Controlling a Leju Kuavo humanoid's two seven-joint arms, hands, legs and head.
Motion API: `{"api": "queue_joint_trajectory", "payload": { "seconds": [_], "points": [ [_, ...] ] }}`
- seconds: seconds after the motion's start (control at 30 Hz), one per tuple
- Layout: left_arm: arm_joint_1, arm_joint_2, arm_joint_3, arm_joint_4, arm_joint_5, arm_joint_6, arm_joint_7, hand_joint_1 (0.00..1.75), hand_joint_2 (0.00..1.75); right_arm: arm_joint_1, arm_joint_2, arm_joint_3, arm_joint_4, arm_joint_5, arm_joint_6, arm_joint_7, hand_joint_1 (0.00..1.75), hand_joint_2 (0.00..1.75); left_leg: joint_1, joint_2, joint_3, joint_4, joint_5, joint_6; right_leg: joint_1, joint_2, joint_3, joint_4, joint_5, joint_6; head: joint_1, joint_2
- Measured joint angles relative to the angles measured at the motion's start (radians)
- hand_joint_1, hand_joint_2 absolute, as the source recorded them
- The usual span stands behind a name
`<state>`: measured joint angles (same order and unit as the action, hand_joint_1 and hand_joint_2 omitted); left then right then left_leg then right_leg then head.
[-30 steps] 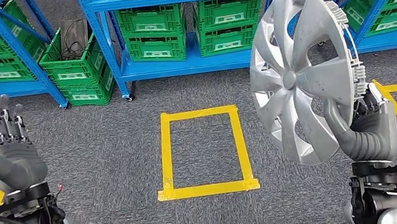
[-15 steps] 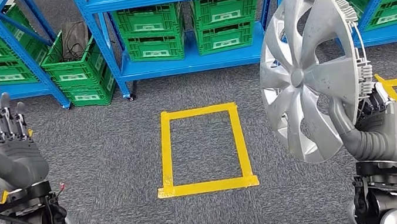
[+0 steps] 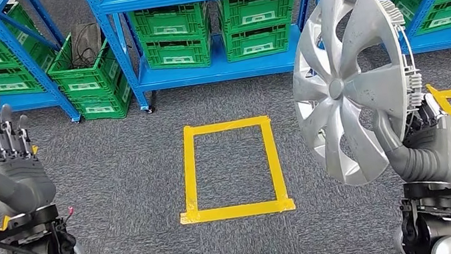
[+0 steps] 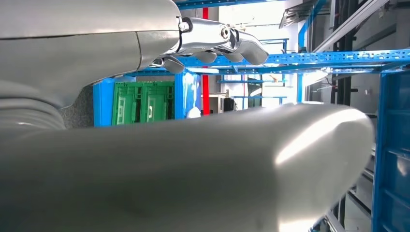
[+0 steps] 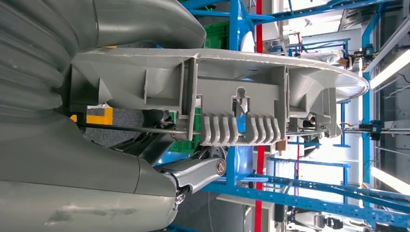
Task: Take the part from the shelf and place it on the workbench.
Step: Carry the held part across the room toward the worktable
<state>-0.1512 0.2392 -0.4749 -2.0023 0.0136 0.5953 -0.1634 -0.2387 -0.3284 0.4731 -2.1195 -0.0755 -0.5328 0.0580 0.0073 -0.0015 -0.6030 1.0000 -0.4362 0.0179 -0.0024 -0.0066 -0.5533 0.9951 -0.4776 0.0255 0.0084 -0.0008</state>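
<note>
Our right hand [image 3: 421, 138] grips the hubcap [image 3: 347, 82] upright by its rim; left hand [image 3: 8, 174] empty, fingers apart; we should carry it level, grip firm

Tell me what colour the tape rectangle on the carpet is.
Yellow. The tape rectangle on the grey carpet shows best in the head view.

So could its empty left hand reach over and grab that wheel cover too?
Probably not from where it is. The left hand is raised and open far to the left, while the wheel cover is held upright by the right hand on the far right. Nothing lies between them, only a wide gap.
</note>
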Motion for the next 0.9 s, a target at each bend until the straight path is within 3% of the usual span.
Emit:
{"api": "queue_joint_trajectory", "payload": {
  "seconds": [0.23, 0.37, 0.43, 0.5, 0.53, 0.57, 0.6, 0.67, 0.73, 0.83, 0.9],
  "points": [
    [0.0, 0.0, 0.0, 0.0, 0.0, 0.0, 0.0, 0.0, 0.0, -0.004, 0.001, 0.008, 0.001, 0.0, 0.002, 0.0, 1.75, 1.75, -0.003, 0.0, -0.001, 0.001, 0.0, 0.0, -0.003, 0.0, 0.0, -0.001, 0.001, 0.001, 0.001, 0.0],
    [-0.002, 0.0, 0.002, -0.002, 0.0, -0.001, -0.002, 0.0, 0.0, -0.011, 0.003, 0.013, 0.002, -0.001, 0.007, -0.001, 1.75, 1.75, -0.001, 0.001, 0.012, -0.025, 0.01, 0.022, -0.008, 0.0, -0.004, -0.008, 0.002, 0.018, -0.002, 0.0],
    [-0.003, 0.0, 0.003, -0.003, 0.0, -0.001, -0.003, 0.0, 0.0, -0.016, 0.003, 0.014, 0.003, -0.002, 0.009, -0.003, 1.75, 1.75, 0.006, 0.002, 0.024, -0.047, 0.021, 0.026, -0.01, 0.001, -0.045, 0.069, -0.039, 0.022, 0.003, 0.0],
    [-0.002, -0.001, 0.003, -0.003, 0.0, -0.001, -0.005, 0.0, 0.0, -0.02, 0.003, 0.016, 0.003, -0.003, 0.009, -0.005, 1.75, 1.75, 0.006, 0.002, 0.024, -0.048, 0.021, 0.027, -0.016, 0.002, -0.108, 0.198, -0.092, 0.03, 0.01, 0.0],
    [-0.001, -0.001, 0.003, -0.003, 0.001, -0.001, -0.005, 0.0, 0.0, -0.02, 0.003, 0.017, 0.004, -0.004, 0.009, -0.005, 1.75, 1.75, 0.008, 0.0, 0.023, -0.045, 0.02, 0.025, -0.02, 0.002, -0.133, 0.242, -0.1, 0.034, 0.011, 0.0],
    [-0.001, -0.001, 0.003, -0.003, 0.001, -0.001, -0.005, 0.0, 0.0, -0.019, 0.003, 0.019, 0.005, -0.005, 0.009, -0.005, 1.75, 1.75, 0.011, -0.002, 0.021, -0.041, 0.017, 0.021, -0.025, 0.002, -0.141, 0.251, -0.089, 0.04, 0.012, 0.0],
    [-0.001, -0.001, 0.003, -0.003, 0.001, -0.001, -0.005, 0.0, 0.0, -0.019, 0.003, 0.021, 0.006, -0.005, 0.009, -0.004, 1.75, 1.75, 0.015, -0.005, 0.019, -0.033, 0.013, 0.015, -0.03, 0.002, -0.131, 0.22, -0.061, 0.046, 0.012, 0.0],
    [-0.001, -0.001, 0.004, -0.003, 0.001, -0.001, -0.005, 0.0, 0.0, -0.02, 0.003, 0.022, 0.007, -0.006, 0.009, -0.004, 1.75, 1.75, 0.023, -0.013, 0.012, -0.011, 0.0, -0.002, -0.04, 0.006, -0.08, 0.103, -0.004, 0.059, 0.017, 0.0],
    [-0.002, -0.001, 0.005, -0.004, 0.0, -0.001, -0.006, 0.0, 0.0, -0.022, 0.004, 0.023, 0.007, -0.006, 0.009, -0.005, 1.75, 1.75, 0.022, -0.019, -0.003, 0.012, -0.009, -0.019, -0.042, 0.014, -0.049, 0.039, 0.007, 0.053, 0.024, 0.0],
    [-0.001, 0.0, 0.006, -0.005, 0.0, -0.001, -0.006, 0.0, 0.0, -0.021, 0.004, 0.025, 0.009, -0.007, 0.01, -0.005, 1.75, 1.75, 0.023, -0.023, -0.017, 0.019, -0.008, -0.035, -0.038, 0.014, -0.051, 0.045, 0.003, 0.02, 0.013, 0.0],
    [-0.001, 0.0, 0.008, -0.005, 0.0, 0.0, -0.006, 0.0, 0.0, -0.022, 0.005, 0.027, 0.01, -0.007, 0.01, -0.005, 1.75, 1.75, 0.026, -0.015, -0.036, 0.051, -0.029, -0.04, -0.037, 0.01, -0.05, 0.043, 0.006, 0.005, 0.002, 0.0]
  ]
}}
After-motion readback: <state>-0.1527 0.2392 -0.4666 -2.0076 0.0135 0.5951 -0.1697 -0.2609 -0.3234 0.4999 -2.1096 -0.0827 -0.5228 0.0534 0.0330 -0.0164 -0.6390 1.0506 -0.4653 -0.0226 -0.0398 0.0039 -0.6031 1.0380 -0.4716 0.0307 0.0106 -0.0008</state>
